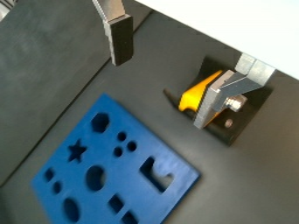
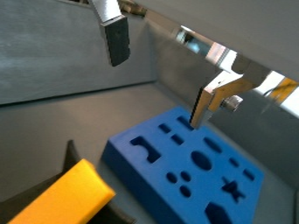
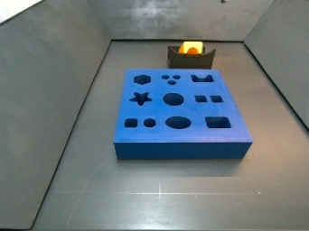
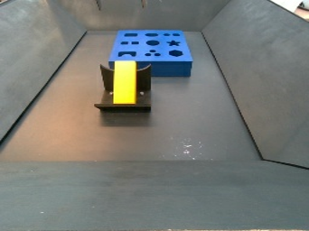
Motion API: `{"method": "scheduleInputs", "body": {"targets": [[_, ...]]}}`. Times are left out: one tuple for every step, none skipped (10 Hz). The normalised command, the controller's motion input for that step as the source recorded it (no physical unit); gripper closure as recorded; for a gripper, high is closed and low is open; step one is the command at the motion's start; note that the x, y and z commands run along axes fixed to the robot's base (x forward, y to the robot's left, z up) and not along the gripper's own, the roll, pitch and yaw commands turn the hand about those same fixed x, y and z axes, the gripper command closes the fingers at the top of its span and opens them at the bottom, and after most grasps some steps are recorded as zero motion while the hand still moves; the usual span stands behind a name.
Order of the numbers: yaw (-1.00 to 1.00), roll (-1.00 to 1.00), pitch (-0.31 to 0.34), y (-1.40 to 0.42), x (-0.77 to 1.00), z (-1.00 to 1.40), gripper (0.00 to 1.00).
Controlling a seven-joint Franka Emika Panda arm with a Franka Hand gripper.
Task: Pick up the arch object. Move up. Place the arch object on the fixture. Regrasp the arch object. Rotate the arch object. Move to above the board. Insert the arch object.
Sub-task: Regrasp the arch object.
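The arch object (image 1: pixel 198 91) (image 2: pixel 66 198) is a yellow-orange oblong block lying in the scooped top of the dark fixture (image 3: pixel 191 60) (image 4: pixel 123 106). Both side views show it there (image 3: pixel 191 47) (image 4: pixel 125 81). The blue board (image 3: pixel 175 113) (image 4: pixel 154 47) lies flat on the floor beside the fixture, its cutouts all empty (image 1: pixel 111 166) (image 2: pixel 198 162). My gripper (image 1: pixel 163 92) (image 2: pixel 156 92) hangs well above the floor and is open, with nothing between its fingers (image 1: pixel 119 39). Only its fingertips show at the top edge of the side views.
Grey walls enclose the dark floor on all sides (image 3: pixel 72 108) (image 4: pixel 241 81). The fixture stands close to one wall (image 1: pixel 251 66).
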Motion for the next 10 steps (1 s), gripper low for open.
{"method": "scheduleInputs", "body": {"targets": [[0.02,1.0,0.047,-0.02,-0.04,0.02,0.0],[0.02,1.0,0.042,-0.02,-0.04,0.01,0.0],[0.02,1.0,0.035,-0.02,-0.04,0.01,0.0],[0.02,1.0,0.029,-0.02,-0.04,0.01,0.0],[0.02,1.0,0.024,-0.02,-0.04,0.01,0.0],[0.02,1.0,0.018,-0.02,-0.04,0.01,0.0],[0.02,1.0,0.01,-0.02,-0.03,0.01,0.0],[0.02,1.0,0.006,-0.02,-0.02,0.0,0.0],[0.02,1.0,0.004,-0.02,-0.02,0.0,0.0],[0.03,1.0,0.006,-0.02,-0.02,0.0,0.0]]}}
